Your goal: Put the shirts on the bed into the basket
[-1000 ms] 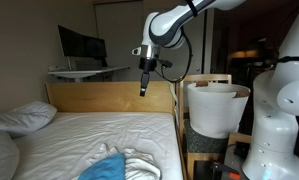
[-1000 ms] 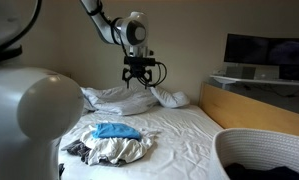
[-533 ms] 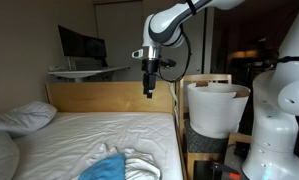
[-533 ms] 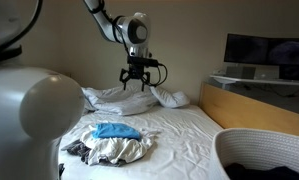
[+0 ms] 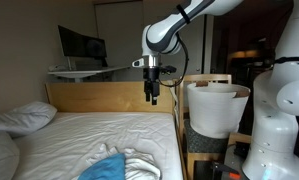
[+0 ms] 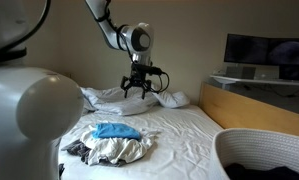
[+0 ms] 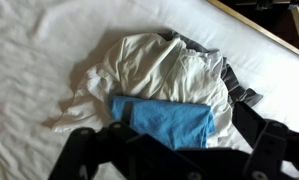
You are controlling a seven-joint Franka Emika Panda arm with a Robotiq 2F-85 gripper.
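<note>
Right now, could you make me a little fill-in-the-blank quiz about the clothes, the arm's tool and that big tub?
The topmost shirt of the pile is coloured ____.
The tool hangs above the bed with its jaws ____.
The laundry basket, standing off the bed, is coloured ____.
Missing words: blue; open; white.

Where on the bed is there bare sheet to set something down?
Bare bed sheet runs between the shirts and the headboard, and between the shirts and the pillows. It is crowded at the shirts themselves and at the pillows.
</note>
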